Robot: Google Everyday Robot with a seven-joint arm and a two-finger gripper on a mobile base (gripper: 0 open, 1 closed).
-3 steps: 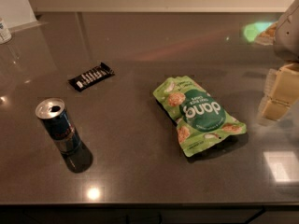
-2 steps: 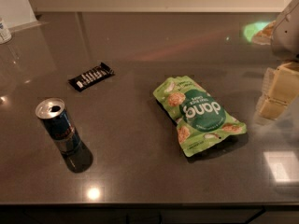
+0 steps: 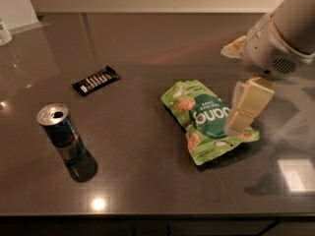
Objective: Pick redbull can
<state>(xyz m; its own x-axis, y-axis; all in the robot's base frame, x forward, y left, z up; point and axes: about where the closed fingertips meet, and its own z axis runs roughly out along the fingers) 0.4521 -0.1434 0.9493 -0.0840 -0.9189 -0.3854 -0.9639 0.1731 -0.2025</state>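
Observation:
The redbull can [image 3: 62, 133] stands upright at the front left of the dark countertop [image 3: 147, 181]. It has a dark blue and silver body with a red mark and a shiny silver top. My gripper [image 3: 236, 126] hangs at the right, cream-coloured, under the white arm [image 3: 280, 38]. It is over the right edge of a green snack bag, far to the right of the can. It holds nothing that I can see.
A green snack bag [image 3: 206, 119] lies flat right of centre. A flat black candy bar wrapper [image 3: 96, 80] lies behind the can. A small bottle [image 3: 4, 32] stands at the far left edge. The counter's front edge runs along the bottom.
The arm and gripper have moved left, further into view, and now reach over the right edge of the green bag. The can, the wrapper and the bag have not moved.

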